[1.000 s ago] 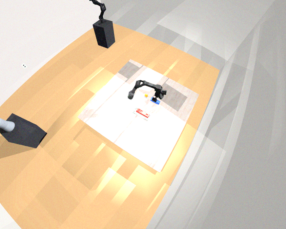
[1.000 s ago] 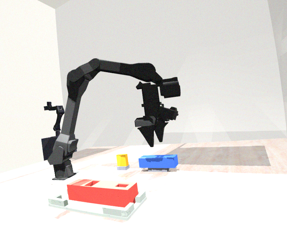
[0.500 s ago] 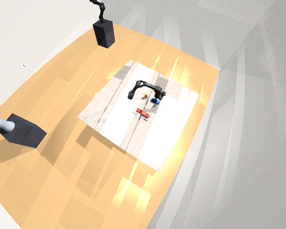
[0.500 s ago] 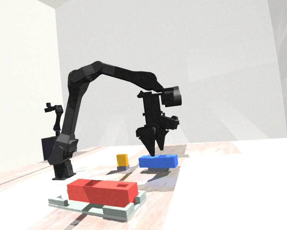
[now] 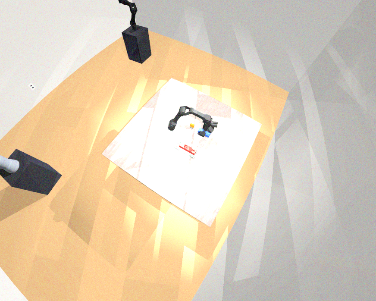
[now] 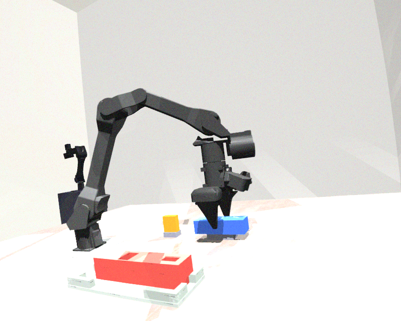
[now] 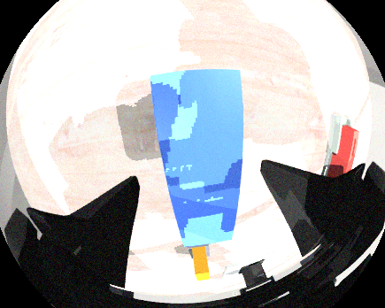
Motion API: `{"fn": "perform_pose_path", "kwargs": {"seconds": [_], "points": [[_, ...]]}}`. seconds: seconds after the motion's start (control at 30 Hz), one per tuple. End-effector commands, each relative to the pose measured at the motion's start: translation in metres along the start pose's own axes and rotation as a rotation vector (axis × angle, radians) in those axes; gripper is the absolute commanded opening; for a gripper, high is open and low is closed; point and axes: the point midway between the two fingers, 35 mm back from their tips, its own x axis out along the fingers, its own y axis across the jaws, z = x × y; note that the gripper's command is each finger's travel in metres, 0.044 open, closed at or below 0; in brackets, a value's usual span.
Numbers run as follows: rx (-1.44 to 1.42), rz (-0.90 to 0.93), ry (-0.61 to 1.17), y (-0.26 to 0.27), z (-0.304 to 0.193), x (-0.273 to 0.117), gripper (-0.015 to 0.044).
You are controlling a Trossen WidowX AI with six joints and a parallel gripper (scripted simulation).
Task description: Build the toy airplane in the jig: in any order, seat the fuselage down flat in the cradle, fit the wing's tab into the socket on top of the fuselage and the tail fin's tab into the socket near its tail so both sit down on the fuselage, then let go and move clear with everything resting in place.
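The red fuselage (image 5: 187, 148) (image 6: 138, 272) (image 7: 350, 142) lies in the pale jig (image 6: 163, 295) (image 7: 335, 128), looking level, its top openings showing no part in them. The blue wing (image 5: 207, 134) (image 6: 237, 226) (image 7: 212, 124) lies level on a low grey support (image 6: 242, 237); its tab is not visible. The orange tail fin (image 5: 192, 125) (image 6: 170, 223) (image 7: 200, 261) stands upright on a small grey base (image 6: 172, 234). My gripper (image 6: 220, 221) (image 7: 199, 170) is open, pointing down, one finger on each long side of the wing, with gaps showing in the wrist view.
My arm's base (image 6: 88, 240) stands left of the fin. The jig is on the near side of the wing and fin in the exterior view. Two dark pedestals (image 5: 138, 45) (image 5: 34, 174) carrying other arms stand away from the table top (image 5: 168, 181).
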Motion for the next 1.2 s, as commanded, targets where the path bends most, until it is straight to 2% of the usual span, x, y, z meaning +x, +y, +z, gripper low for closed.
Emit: {"fn": "perform_pose_path", "kwargs": {"seconds": [0.0,0.17,0.47,0.73,0.93,1.17], "points": [[0.001,-0.001,0.005,0.000,-0.001,0.008,0.0440],[0.001,-0.001,0.005,-0.001,-0.002,0.013,0.0440],[0.001,-0.001,0.005,-0.001,-0.002,0.013,0.0204],[0.001,-0.001,0.005,-0.001,-0.002,0.013,0.0150],[0.005,-0.001,0.008,0.000,-0.001,0.008,0.0000],[0.012,-0.003,0.015,0.001,0.001,-0.012,0.0000]]}}
